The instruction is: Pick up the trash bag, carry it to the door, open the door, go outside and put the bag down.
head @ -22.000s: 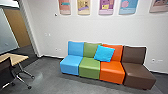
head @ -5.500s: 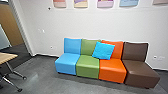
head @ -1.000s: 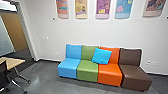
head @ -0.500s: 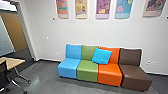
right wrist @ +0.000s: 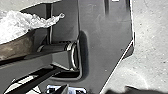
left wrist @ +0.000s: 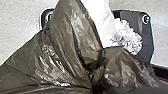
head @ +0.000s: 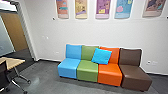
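Note:
The trash bag (left wrist: 62, 50) is dark, translucent, shiny plastic, spread large across the left wrist view. Its folds draw together into a tight bunch where my left gripper (left wrist: 93, 75) is shut on it. Crinkled white plastic (left wrist: 128, 37) shows beside the dark folds. In the right wrist view, part of the dark bag (right wrist: 17, 48) and a whitish crumpled piece (right wrist: 17, 25) lie past the robot's jointed bar. I cannot tell the state of my right gripper. An open doorway (head: 18, 53) stands at the far left of the head view.
Joined blue, green, orange and brown seats (head: 87, 71) line the wall, with a bright blue cushion (head: 101, 56) on them. A wooden-topped table (head: 15, 62) on wheeled legs and a dark chair (head: 3, 75) stand at the left. Posters (head: 103, 8) hang above the seats.
Compared with several seconds ago, the head camera has moved: more of the posters is in view. Over the last second nothing has visibly changed.

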Controlling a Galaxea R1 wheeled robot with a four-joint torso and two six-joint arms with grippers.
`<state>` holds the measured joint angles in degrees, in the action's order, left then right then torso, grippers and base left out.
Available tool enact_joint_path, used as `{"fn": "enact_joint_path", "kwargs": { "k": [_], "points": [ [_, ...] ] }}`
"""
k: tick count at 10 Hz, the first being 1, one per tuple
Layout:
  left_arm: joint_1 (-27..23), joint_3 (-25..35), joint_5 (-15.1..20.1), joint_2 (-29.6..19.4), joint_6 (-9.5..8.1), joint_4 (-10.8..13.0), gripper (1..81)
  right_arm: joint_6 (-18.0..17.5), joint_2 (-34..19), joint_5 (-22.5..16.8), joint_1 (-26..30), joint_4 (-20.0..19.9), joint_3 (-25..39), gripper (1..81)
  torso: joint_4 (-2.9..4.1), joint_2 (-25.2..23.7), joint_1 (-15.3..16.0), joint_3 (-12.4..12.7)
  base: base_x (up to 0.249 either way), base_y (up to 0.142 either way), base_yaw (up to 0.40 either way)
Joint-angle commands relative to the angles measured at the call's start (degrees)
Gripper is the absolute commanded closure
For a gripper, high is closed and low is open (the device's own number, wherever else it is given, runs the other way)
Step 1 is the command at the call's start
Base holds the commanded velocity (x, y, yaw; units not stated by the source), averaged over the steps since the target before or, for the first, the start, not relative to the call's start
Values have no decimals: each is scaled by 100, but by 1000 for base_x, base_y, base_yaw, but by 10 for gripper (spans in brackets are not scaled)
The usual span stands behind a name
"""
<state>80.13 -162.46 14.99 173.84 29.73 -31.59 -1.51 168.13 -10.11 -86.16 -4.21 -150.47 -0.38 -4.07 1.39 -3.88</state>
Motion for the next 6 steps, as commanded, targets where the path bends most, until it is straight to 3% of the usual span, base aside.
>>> {"fn": "enact_joint_path", "kwargs": {
  "k": [1, 6],
  "points": [
    [-335, -5, 504, -15, 6, 21, 811, 11, -49, -378, 297, 7, 19, 10, 0, 0, 2, 0, 0, 0, -100],
    [-335, -5, 513, -7, 6, 30, 811, 11, -40, -378, 288, 16, 27, 10, 0, 0, 0, 2, 0, 0, -157]
  ]
}}
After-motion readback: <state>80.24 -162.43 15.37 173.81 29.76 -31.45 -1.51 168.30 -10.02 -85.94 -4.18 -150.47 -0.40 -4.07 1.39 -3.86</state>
